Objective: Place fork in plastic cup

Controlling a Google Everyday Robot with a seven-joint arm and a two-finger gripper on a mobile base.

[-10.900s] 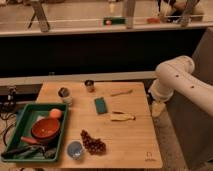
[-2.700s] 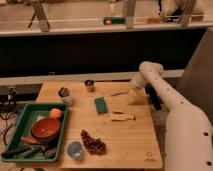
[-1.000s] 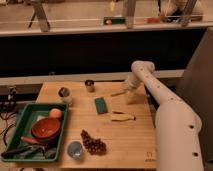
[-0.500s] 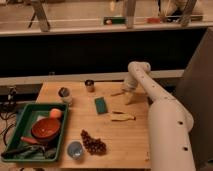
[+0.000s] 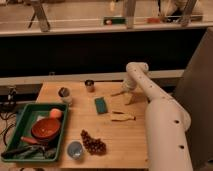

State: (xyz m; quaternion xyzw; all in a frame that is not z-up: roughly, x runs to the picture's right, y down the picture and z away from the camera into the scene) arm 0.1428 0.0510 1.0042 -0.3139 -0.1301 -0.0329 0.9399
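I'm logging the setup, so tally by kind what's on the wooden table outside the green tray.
cups: 3
green sponge: 1
fork: 1
banana-like piece: 1
grape bunch: 1
total: 7
The gripper is at the fork's right end.

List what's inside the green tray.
The green tray holds a red-brown bowl, an orange ball behind it and dark utensils at the front. What lies under the bowl is hidden. The gripper is by the fork, away from the tray.
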